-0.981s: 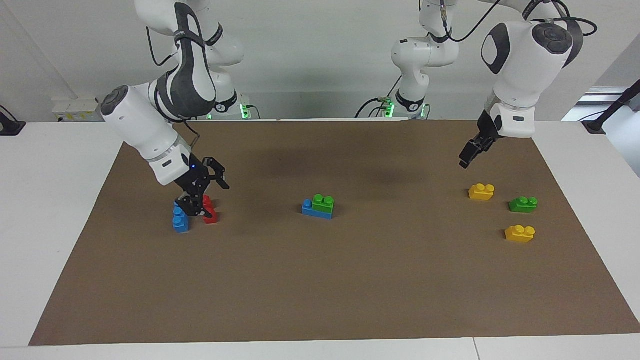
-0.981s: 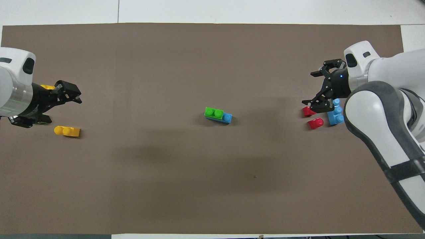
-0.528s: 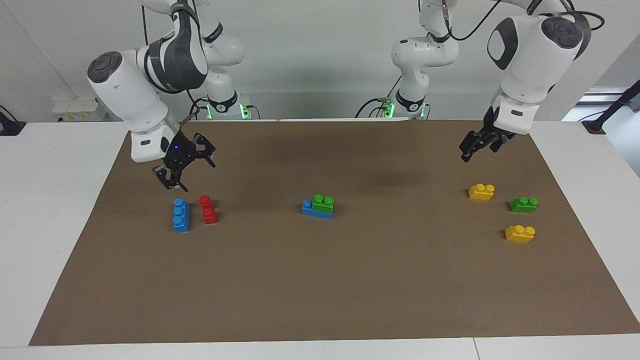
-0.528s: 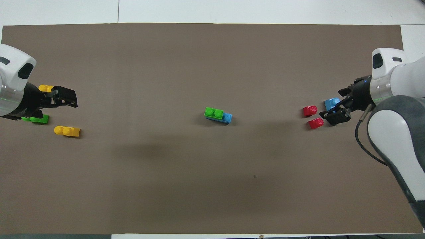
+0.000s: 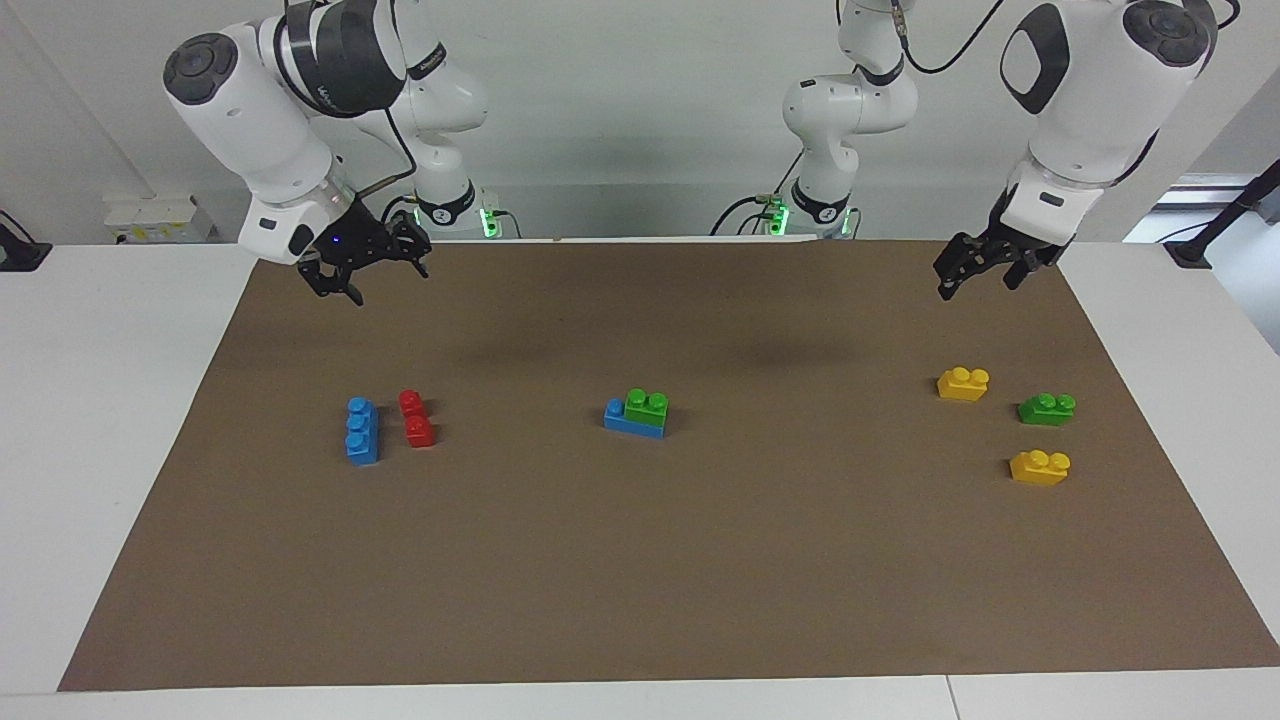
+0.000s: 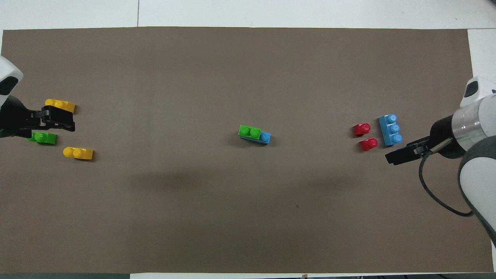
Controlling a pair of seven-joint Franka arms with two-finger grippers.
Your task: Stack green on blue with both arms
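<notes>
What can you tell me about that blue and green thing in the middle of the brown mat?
It is two toy bricks joined: a green brick with two round studs pressed onto a longer blue brick, leaving one blue stud bare at the end toward the right arm's side. Both look like glossy plastic. The pair lies flat on the brown mat, with nothing else touching it.

No readable text, labels, brands, numbers or signs anywhere; faint lettering on right arm's black band point(image 5: 330, 90) too small to read.
</notes>
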